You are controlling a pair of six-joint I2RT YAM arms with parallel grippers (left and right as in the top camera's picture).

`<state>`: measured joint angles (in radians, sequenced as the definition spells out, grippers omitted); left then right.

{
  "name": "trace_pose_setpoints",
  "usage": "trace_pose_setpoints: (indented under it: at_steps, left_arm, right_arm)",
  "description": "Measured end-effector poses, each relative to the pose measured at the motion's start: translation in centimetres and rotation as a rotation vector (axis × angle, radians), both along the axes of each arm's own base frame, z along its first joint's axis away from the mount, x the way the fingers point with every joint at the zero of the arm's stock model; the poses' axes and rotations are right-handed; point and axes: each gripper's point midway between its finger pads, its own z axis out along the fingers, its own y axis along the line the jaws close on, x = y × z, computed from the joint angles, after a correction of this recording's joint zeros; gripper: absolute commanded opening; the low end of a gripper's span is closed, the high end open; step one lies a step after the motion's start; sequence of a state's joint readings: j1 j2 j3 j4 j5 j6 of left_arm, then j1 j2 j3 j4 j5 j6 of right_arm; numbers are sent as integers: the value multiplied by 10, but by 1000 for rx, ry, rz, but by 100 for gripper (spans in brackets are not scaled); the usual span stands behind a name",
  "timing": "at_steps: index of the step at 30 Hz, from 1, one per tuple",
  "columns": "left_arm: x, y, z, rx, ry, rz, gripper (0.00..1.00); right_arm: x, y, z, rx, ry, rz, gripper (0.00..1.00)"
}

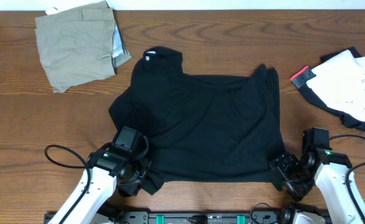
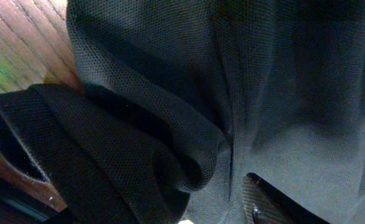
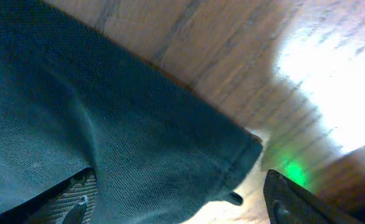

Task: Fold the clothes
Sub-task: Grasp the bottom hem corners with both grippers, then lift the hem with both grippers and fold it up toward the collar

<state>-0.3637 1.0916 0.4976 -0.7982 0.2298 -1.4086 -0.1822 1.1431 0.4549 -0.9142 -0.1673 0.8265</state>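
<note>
A black polo shirt lies spread on the wooden table, collar at the far side and hem toward me. My left gripper is at the shirt's near left corner. In the left wrist view bunched, rolled fabric fills the space between the jaws, and only the right finger shows. My right gripper is at the near right corner. In the right wrist view its fingers are wide apart, with the shirt's hem corner lying between them on the table.
Folded khaki shorts lie at the far left. A pile of white and black clothes lies at the right edge. A black cable loops by the left arm. The table's front edge is just behind both grippers.
</note>
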Motion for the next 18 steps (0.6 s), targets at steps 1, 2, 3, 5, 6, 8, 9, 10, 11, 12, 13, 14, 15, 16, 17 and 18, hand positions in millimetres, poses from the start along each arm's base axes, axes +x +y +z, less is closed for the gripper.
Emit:
trace_pose_setpoints:
  at_steps: [1,2,3,5,6,8,9,10,11,12,13,14,15,16,17,18]
  left_arm:
    - [0,0,0,0,0,0,62]
    - [0,0,0,0,0,-1,62]
    - [0,0,0,0,0,-2,62]
    - [0,0,0,0,-1,-3,62]
    - [0,0,0,0,-1,-3,62]
    - [0,0,0,0,-1,-3,63]
    - [0,0,0,0,-1,-3,62]
    - [0,0,0,0,-1,-3,62]
    - [0,0,0,0,-1,-3,62]
    - [0,0,0,0,-1,-3,62]
    - [0,0,0,0,-1,-3,61]
    - [0,0,0,0,-2,-4,58]
    - [0,0,0,0,-2,-6,55]
    - [0,0,0,0,-4,-12,51]
    - [0,0,0,0,-5,-17,45]
    - [1,0,0,0,-6,-21,38]
  right_arm:
    - [1,0,0,1,-2,-1,74]
    - [1,0,-1,3,-2,-2,72]
    - [1,1,-1,5,1,-5,70]
    - [2,1,-2,9,4,-5,63]
    - [2,1,-3,10,5,-6,59]
    - [4,2,-5,14,-1,-6,50]
    - [3,2,-6,16,0,-6,46]
    - [3,2,-7,16,6,-9,40]
    - [3,2,-7,16,5,-8,36]
    - [3,2,-7,18,4,-11,30]
    - [4,2,-7,19,2,-9,24]
    - [5,2,-8,19,0,-10,18]
    - [5,2,-8,19,-1,-13,11]
    - [6,3,-8,21,-4,-10,4]
    - [6,3,-8,21,-7,-10,1]
    - [7,3,-8,21,-8,-13,1]
